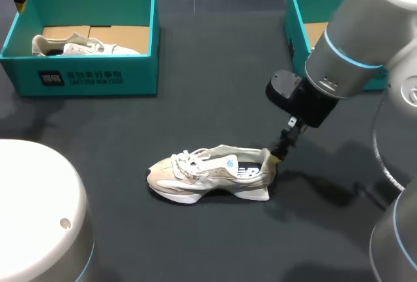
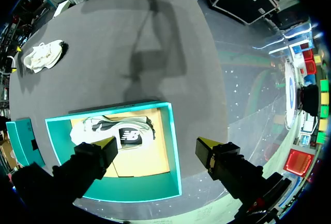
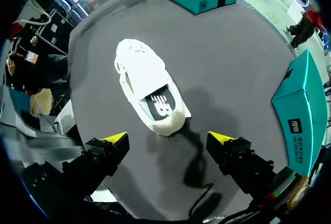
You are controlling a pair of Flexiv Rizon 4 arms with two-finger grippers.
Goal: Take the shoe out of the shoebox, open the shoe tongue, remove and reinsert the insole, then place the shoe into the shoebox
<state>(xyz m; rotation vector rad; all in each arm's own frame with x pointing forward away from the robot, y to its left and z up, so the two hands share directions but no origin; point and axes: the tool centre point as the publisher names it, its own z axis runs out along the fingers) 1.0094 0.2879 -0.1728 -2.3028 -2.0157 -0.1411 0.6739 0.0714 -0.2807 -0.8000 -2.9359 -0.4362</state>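
With right fingers (image 3: 117,140) wide and empty, close behind the heel of the shoe (image 3: 147,87) upright on the bench (image 3: 232,69), long axis crosswise, toe to the left; left fingers (image 2: 206,144) likewise wide, well apart over a shoebox (image 2: 175,151); right arm nearer.

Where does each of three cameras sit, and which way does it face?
Head view: above and behind the robot, looking down on the table; left arm and right arm show.
Left wrist view: on the left arm, looking down into the shoebox; the open left gripper shows.
Right wrist view: on the right arm, looking down at the loose shoe; the open right gripper shows.
Shared: that shoe, in all three.
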